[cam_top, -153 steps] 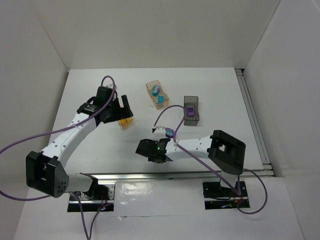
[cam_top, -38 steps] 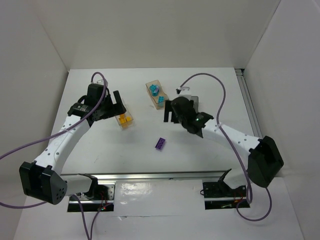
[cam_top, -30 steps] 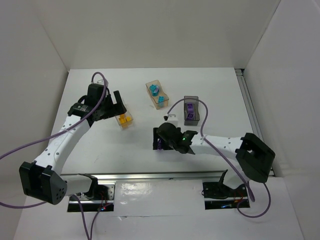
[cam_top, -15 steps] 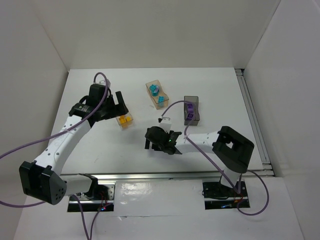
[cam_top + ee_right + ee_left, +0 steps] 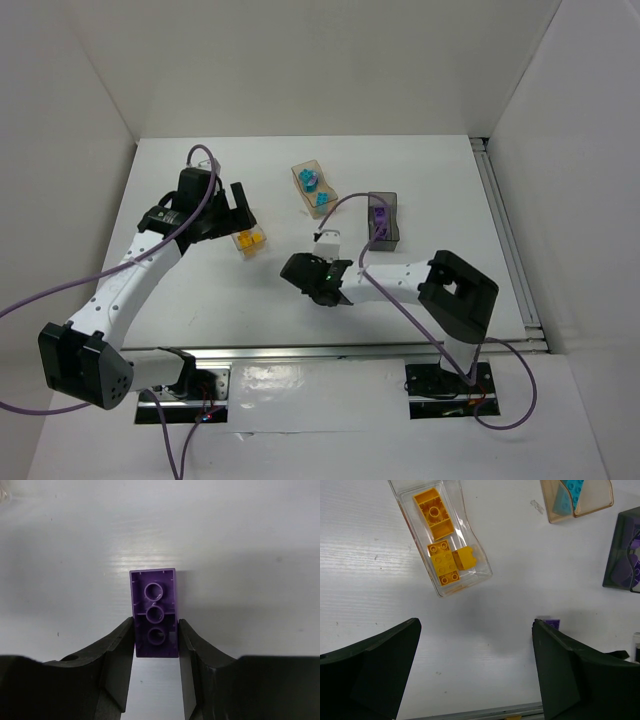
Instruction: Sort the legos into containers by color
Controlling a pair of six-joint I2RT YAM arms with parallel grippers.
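Note:
A purple lego (image 5: 153, 595) hangs hollow side up just above the white table, and my right gripper (image 5: 155, 625) is shut on its long sides. In the top view the right gripper (image 5: 301, 273) sits mid-table and covers that brick. The left wrist view catches a corner of the purple lego (image 5: 549, 623). My left gripper (image 5: 475, 625) hangs open and empty just short of the clear container (image 5: 479, 557), which holds yellow legos (image 5: 442, 562). The peach container (image 5: 302, 173) holds teal legos (image 5: 313, 187). The dark grey container (image 5: 393, 230) holds purple legos (image 5: 379, 214).
The three containers stand in a loose row across the middle of the table (image 5: 440, 170), clear at left (image 5: 240, 243), grey at right. White walls enclose the table. A metal rail (image 5: 340, 350) runs along the near edge.
The right arm swung back from the grey container to the lone purple lego mid-table, and its jaws closed on it. The left arm stayed put, still open.

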